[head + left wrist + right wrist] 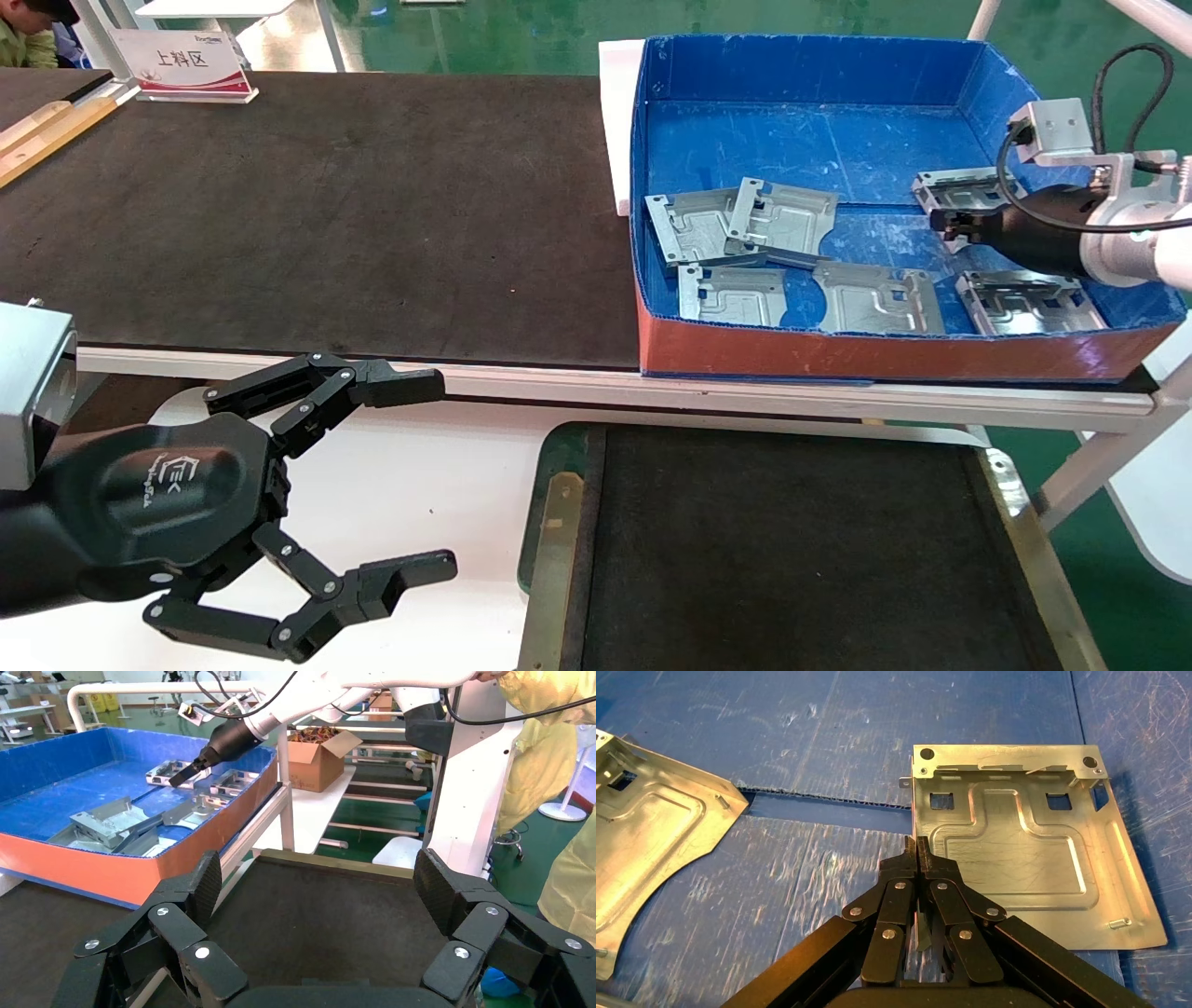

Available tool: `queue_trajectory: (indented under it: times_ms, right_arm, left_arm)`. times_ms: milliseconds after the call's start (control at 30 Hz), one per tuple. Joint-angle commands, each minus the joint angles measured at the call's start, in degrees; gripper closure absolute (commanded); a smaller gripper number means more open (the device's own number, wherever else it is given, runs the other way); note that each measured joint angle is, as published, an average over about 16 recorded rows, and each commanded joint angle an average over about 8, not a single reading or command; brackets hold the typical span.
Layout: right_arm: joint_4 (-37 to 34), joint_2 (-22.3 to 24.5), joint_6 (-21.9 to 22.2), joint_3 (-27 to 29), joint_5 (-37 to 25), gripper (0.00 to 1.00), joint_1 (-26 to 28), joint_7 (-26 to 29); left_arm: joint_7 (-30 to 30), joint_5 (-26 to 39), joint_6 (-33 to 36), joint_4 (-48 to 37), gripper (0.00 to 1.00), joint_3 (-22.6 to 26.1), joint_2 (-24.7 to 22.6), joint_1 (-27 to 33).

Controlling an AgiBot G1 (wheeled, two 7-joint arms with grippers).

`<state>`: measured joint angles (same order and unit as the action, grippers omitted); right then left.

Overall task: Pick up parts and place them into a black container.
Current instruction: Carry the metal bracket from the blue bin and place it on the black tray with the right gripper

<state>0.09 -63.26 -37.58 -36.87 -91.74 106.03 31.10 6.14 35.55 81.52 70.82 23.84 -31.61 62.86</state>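
Blue corrugated box (819, 84) with a red front, standing on the dark belt (307, 214): it holds six silvery parts (780, 216), two overlapping near its left wall, three along the front wall, one at the right wall. My right gripper (941, 224) hangs inside the box over that right-hand plate (1025, 846), fingers pressed together, gripping the plate's edge. My left gripper (424, 471) hovers wide open beside the black container (549, 522), whose floor carries no part.
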Motion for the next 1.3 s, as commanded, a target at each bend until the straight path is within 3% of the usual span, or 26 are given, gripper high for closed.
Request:
queue_trajectory:
  times_ms: [33, 300, 567, 667, 967, 1300]
  right_arm:
    - [0.08, 0.00, -0.12, -0.04, -0.06, 1.00, -0.10, -0.13]
    - [1.22, 0.88, -2.10, -0.22, -0.31, 1.00, 0.81, -1.97]
    - [3.62, 3.21, -9.38, -0.05, 0.04, 1.00, 3.70, -6.03]
    - [4.86, 4.32, -14.68, 0.19, 0.58, 1.00, 4.89, -8.28]
    - [8.91, 8.73, -38.71, 1.75, 4.31, 1.00, 7.32, -18.94]
    - [11.15, 10.87, -49.77, 2.89, 6.87, 1.00, 9.01, -25.13]
  left_arm:
    - [0.00, 0.00, 0.00, 0.00, 0.00, 0.00, 0.00, 0.00]
    - [0.00, 0.00, 0.00, 0.00, 0.00, 0.00, 0.00, 0.00]
    - [0.00, 0.00, 0.00, 0.00, 0.00, 0.00, 0.00, 0.00]
    - [0.00, 0.00, 0.00, 0.00, 0.00, 0.00, 0.00, 0.00]
    - [0.00, 0.00, 0.00, 0.00, 0.00, 0.00, 0.00, 0.00]
    - [0.00, 0.00, 0.00, 0.00, 0.00, 0.00, 0.00, 0.00]
